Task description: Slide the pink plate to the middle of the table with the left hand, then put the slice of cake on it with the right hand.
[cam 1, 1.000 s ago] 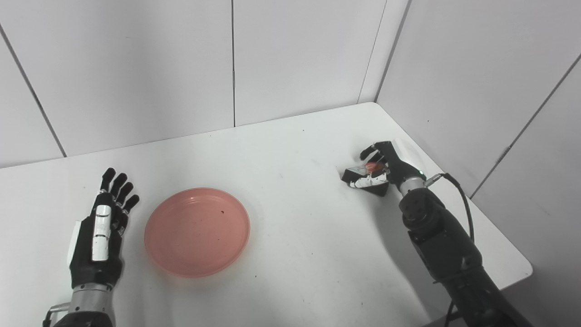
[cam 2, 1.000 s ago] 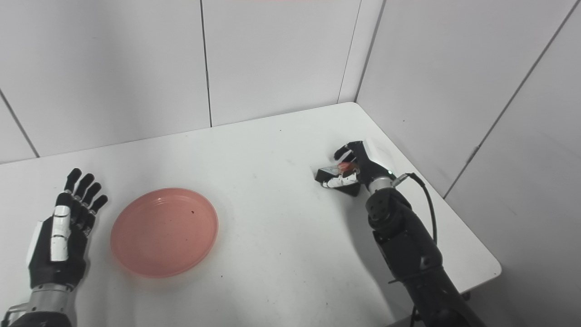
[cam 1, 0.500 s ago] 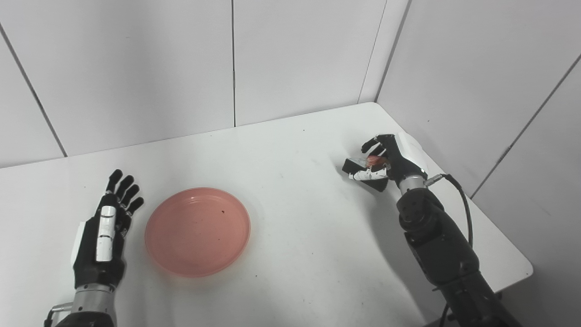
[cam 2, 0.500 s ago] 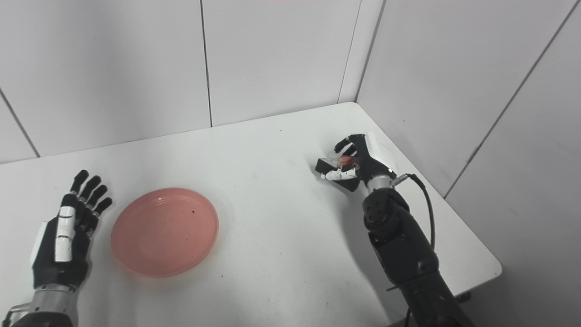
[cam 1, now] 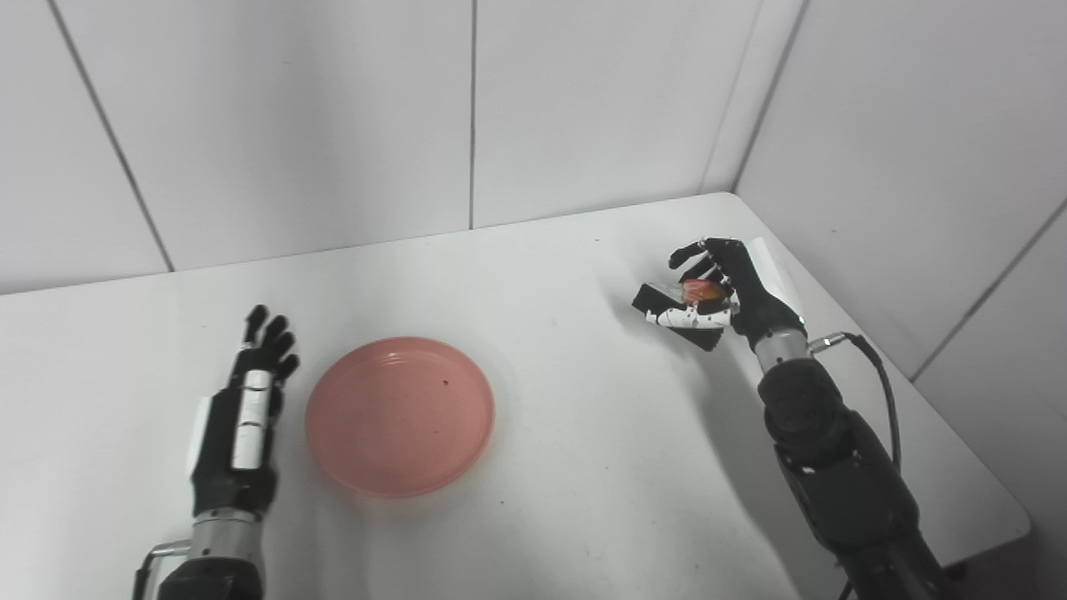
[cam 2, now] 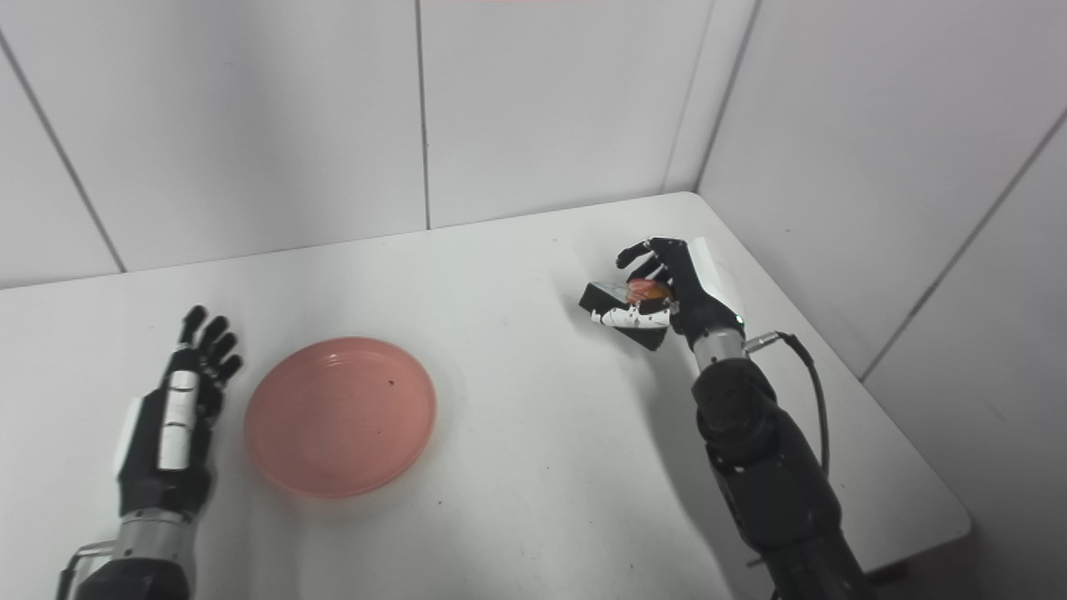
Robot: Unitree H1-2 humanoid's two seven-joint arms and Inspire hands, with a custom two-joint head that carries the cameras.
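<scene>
Right robot hand (cam 1: 733, 292) around cake slice (cam 1: 683, 304)

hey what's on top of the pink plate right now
Nothing sits on the pink plate apart from a tiny dark speck. The slice of cake is in the right hand, off to the plate's right.

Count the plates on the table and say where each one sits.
1. The pink plate lies flat on the table, left of the middle, just right of the open left hand. Nothing in view could hide another.
</scene>
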